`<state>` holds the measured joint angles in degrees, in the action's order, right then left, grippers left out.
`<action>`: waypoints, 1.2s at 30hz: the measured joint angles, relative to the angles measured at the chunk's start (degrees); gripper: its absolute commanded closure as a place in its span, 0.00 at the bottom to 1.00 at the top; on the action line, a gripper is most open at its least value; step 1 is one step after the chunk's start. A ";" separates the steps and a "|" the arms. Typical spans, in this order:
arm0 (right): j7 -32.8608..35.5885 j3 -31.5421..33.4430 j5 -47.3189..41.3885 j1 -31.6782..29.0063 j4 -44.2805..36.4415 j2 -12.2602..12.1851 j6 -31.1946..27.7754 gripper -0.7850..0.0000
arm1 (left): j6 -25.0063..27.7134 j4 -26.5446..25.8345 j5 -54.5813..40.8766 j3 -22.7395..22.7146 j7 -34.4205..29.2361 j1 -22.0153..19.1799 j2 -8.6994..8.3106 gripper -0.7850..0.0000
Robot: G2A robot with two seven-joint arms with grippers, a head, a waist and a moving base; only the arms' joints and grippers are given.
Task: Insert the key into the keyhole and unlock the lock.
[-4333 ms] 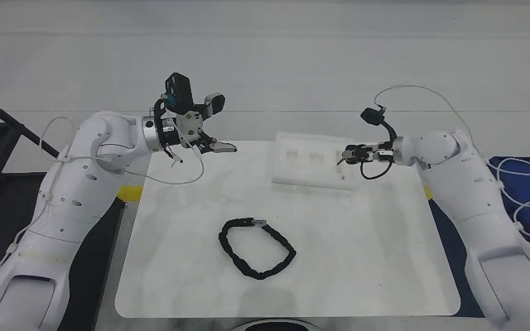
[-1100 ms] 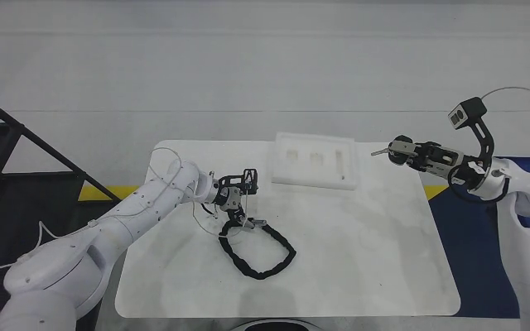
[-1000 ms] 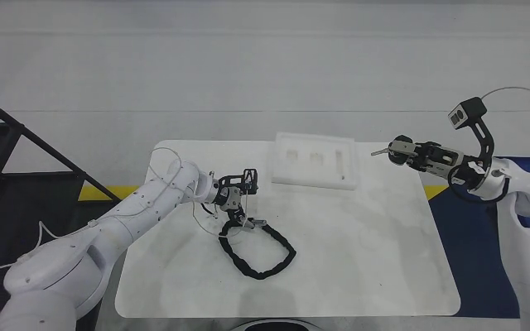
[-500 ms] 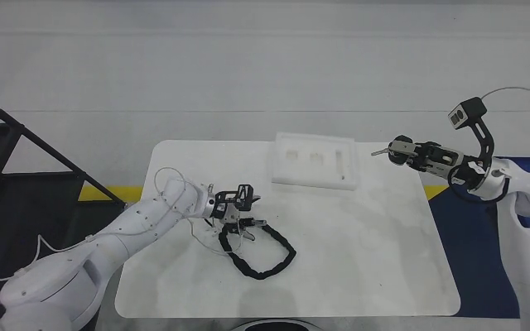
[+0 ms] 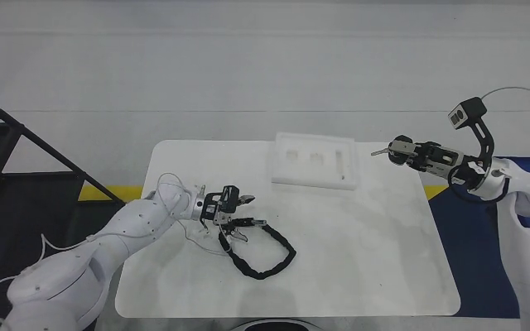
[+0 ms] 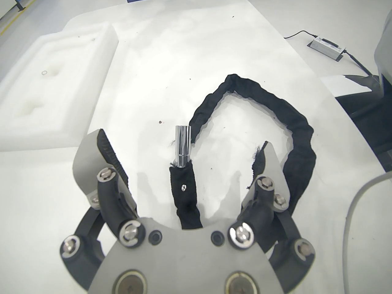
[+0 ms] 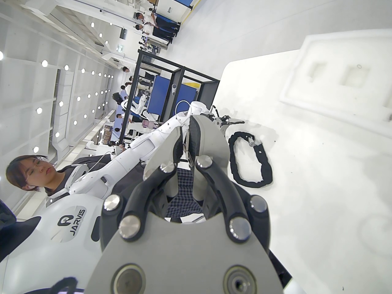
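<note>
The lock is a black fabric-covered chain loop (image 5: 263, 252) lying on the white table (image 5: 373, 248). Its chrome cylinder end (image 6: 182, 143) points away from my left wrist. My left gripper (image 6: 180, 142) is open and low over the table, its two fingers standing either side of that cylinder and its black sleeve without touching them. In the top view the left gripper (image 5: 243, 212) is at the loop's back-left end. My right gripper (image 5: 391, 150) hovers off the table's right back corner, shut on the small metal key (image 5: 378, 152), which sticks out toward the foam tray.
A white foam tray (image 5: 315, 160) with shallow pockets lies at the back middle of the table; it also appears as a foam tray (image 6: 46, 87) beside the left gripper. Bare tabletop spreads between the lock and the right arm. A loose white cable (image 5: 195, 236) trails by the left wrist.
The left arm has moved toward the lock and dropped lower, its open gripper now straddling the lock's chrome end. The right arm has risen and moved sideways with the key.
</note>
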<state>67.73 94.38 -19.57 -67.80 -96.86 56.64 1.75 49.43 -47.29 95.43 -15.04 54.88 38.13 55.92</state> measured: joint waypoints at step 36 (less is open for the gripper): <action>0.00 0.00 0.00 0.00 0.00 0.00 0.00 1.00 | -7.04 18.61 6.34 3.29 5.39 -1.01 11.47 0.62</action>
<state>67.73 94.38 -19.57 -67.80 -96.86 56.64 1.75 42.38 -28.68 101.78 -11.74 60.26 37.11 67.38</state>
